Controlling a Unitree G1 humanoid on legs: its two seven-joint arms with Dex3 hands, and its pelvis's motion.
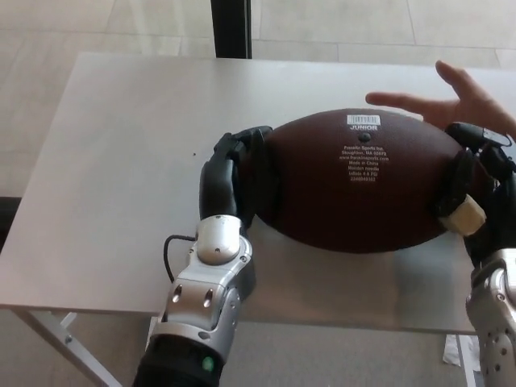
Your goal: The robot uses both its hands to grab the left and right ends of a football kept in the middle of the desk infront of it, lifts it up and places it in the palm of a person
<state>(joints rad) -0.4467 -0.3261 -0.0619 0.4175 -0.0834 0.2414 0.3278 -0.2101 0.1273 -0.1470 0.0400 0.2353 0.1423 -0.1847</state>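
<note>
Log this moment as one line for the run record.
left robot hand: shut on football left end | right robot hand: shut on right end | person's open hand: behind ball | desk: below
</note>
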